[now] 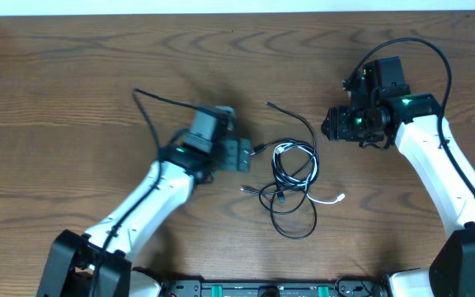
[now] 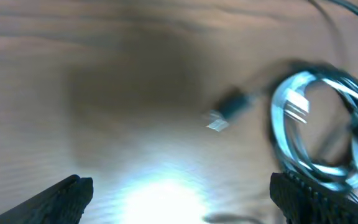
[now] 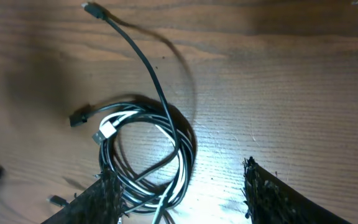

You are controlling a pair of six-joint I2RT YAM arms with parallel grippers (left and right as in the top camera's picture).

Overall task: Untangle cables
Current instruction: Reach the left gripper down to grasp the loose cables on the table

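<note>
Left tool (image 1: 242, 154) gapes wide and empty, its white arm stretched low from the near left corner toward the cables (image 1: 293, 177). These are thin, glossy black cords and one white, coiled in overlapping loops at the middle of the wood-grained surface (image 1: 56, 99). Right tool (image 1: 334, 124), part open and empty, tilts down toward them from the right edge.

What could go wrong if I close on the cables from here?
1. The black and white cables lie coiled together, so pulling one plug with the open left hand may drag the whole bundle or tighten it.
2. The left wrist view is blurred with glare, so a grasp could miss.
3. The part-open right hand hovers to the right of the loops and could pinch more than one strand.
</note>
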